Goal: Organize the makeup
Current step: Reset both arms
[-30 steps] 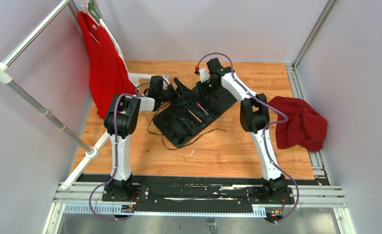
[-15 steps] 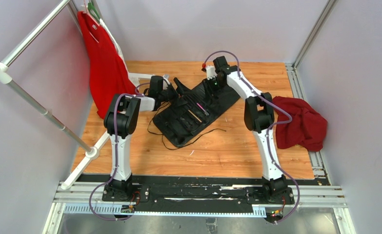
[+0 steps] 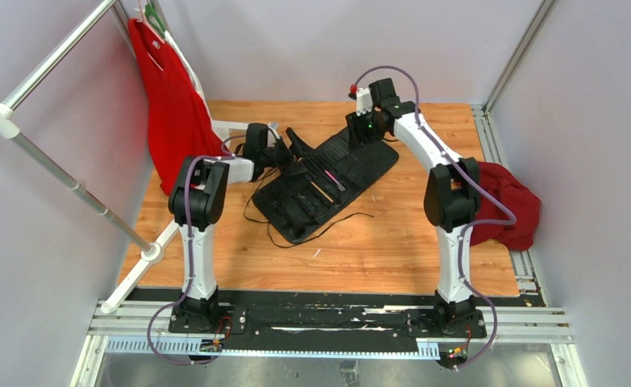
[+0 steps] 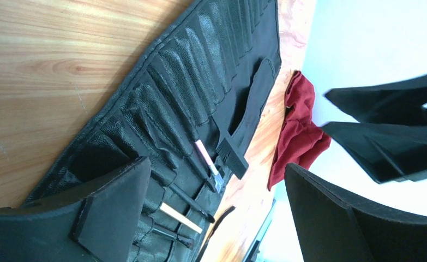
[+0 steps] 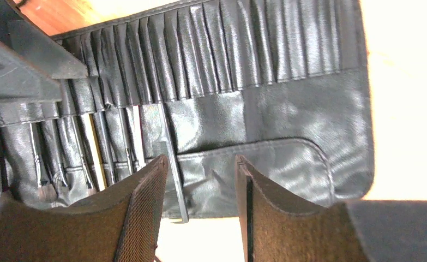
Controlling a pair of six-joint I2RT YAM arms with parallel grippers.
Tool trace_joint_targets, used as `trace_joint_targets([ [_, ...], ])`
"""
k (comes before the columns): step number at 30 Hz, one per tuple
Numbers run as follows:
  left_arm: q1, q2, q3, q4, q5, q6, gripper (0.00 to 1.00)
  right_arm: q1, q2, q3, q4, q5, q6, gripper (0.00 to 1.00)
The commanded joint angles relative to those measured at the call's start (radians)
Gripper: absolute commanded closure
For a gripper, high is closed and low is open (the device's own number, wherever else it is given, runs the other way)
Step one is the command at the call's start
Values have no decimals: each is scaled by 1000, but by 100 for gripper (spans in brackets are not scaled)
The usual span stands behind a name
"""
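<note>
The black slotted roll (image 3: 328,179) lies unrolled on the wooden table. Several makeup brushes sit in its slots: a pink one (image 3: 329,178) (image 4: 205,155), a tan one (image 3: 321,192) (image 4: 181,218) (image 5: 96,147) and black ones (image 4: 192,199) (image 5: 36,158). A thin black brush (image 5: 174,164) lies across the roll's flap, its end past the edge. My left gripper (image 3: 292,153) (image 4: 216,164) hangs open close over the middle of the roll's back edge, with nothing between its fingers. My right gripper (image 3: 362,129) (image 5: 201,161) is open above the roll's far right end, beside the thin black brush and holding nothing.
A dark red cloth (image 3: 501,205) (image 4: 298,131) is crumpled at the table's right edge, by my right arm's elbow. A red garment (image 3: 171,105) hangs on the white rack (image 3: 54,173) at the left. The roll's black cords (image 3: 312,230) trail toward the front.
My right arm has swung right and back, rising over the roll's right end, and its jaws have widened. The left arm, roll and brushes have stayed put.
</note>
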Motion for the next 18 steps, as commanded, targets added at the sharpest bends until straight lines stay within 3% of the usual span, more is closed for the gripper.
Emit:
trace_joint_targets([
  [1, 10, -52, 52, -60, 20, 49, 2, -35, -140, -105, 95, 61, 59, 50],
  [9, 9, -120, 145, -61, 52, 51, 2, -39, -333, -273, 182, 131, 100, 46],
  [18, 9, -307, 90, -106, 31, 78, 2, -38, -485, -406, 224, 151, 131, 44],
])
